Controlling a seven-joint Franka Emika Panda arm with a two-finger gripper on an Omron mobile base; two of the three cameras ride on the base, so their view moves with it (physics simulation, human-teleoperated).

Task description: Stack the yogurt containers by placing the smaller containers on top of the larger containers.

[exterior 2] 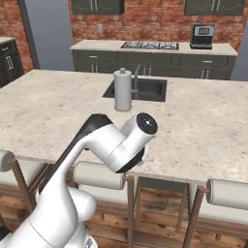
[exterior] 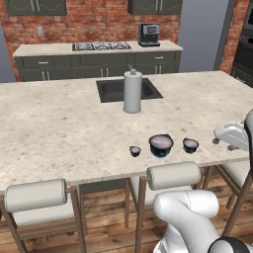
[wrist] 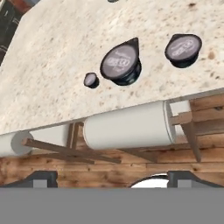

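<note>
While the three yogurt cups sit in a short row near the front edge of the pale speckled stone bench (exterior: 59,123), the white arm hangs out over the stools on the near side, its tool (wrist: 112,177) well apart from all of them. The widest cup, a dark bowl-like container with a bright blue base and pale pinkish lid (exterior: 161,145), stands in the middle of the row. To its left is the tiny dark cup with a pale top (exterior: 135,150), just beside it but not touching. To its right is the mid-sized dark cup with a pale top (exterior: 190,145), also apart from it. All three stand upright on the bench, none on top of another.

In the hand view the same three appear from above and at a tilt: the tiny cup (wrist: 91,80), the wide cup (wrist: 121,62) and the mid-sized cup (wrist: 183,48), with the padded white roll of a wooden stool back (wrist: 127,127) below the bench edge. The two dark finger tips of the tool show far apart at the bottom of that view, so the tool is wide and holds nothing.

Farther back on the bench a tall grey cylinder with a knob (exterior: 132,91) stands at the front rim of the dark sunken sink (exterior: 111,90).
</note>
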